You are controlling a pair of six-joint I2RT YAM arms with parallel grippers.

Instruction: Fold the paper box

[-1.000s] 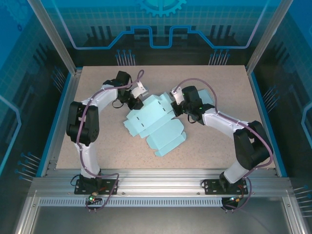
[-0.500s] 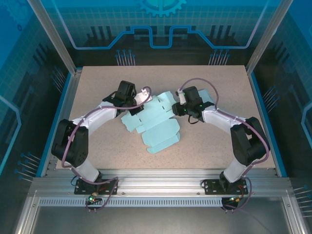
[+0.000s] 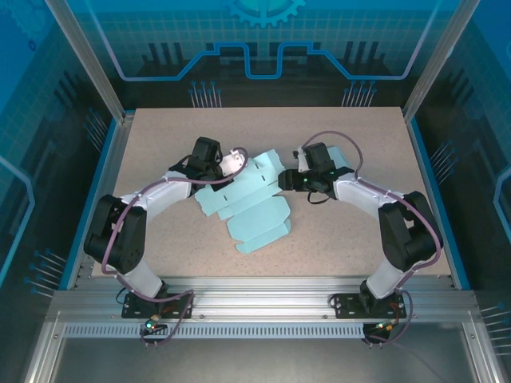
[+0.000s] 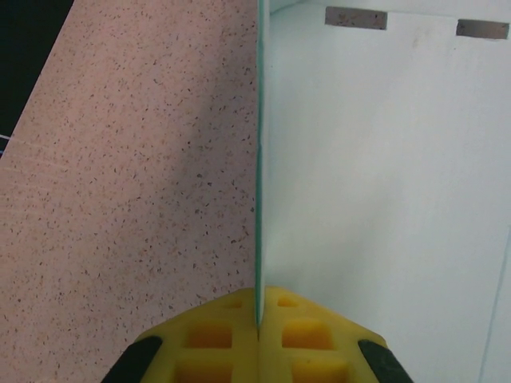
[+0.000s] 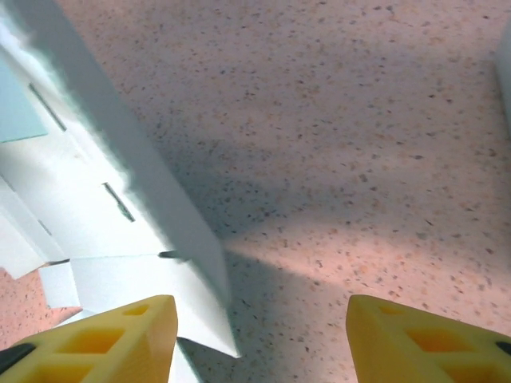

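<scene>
The box (image 3: pixel 254 209) lies unfolded at mid-table (image 3: pixel 359 136). Its long axis runs from between the grippers toward the near edge, angled slightly right. The left gripper (image 4: pixel 258 319) is clenched on its far left edge. The right gripper (image 5: pixel 259 335), fingers spread, grasps nothing beside the far right edge.

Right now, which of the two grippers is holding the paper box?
The left gripper: its yellow pads are shut on an edge of the paper box. The right gripper stands open, holding nothing.
</scene>
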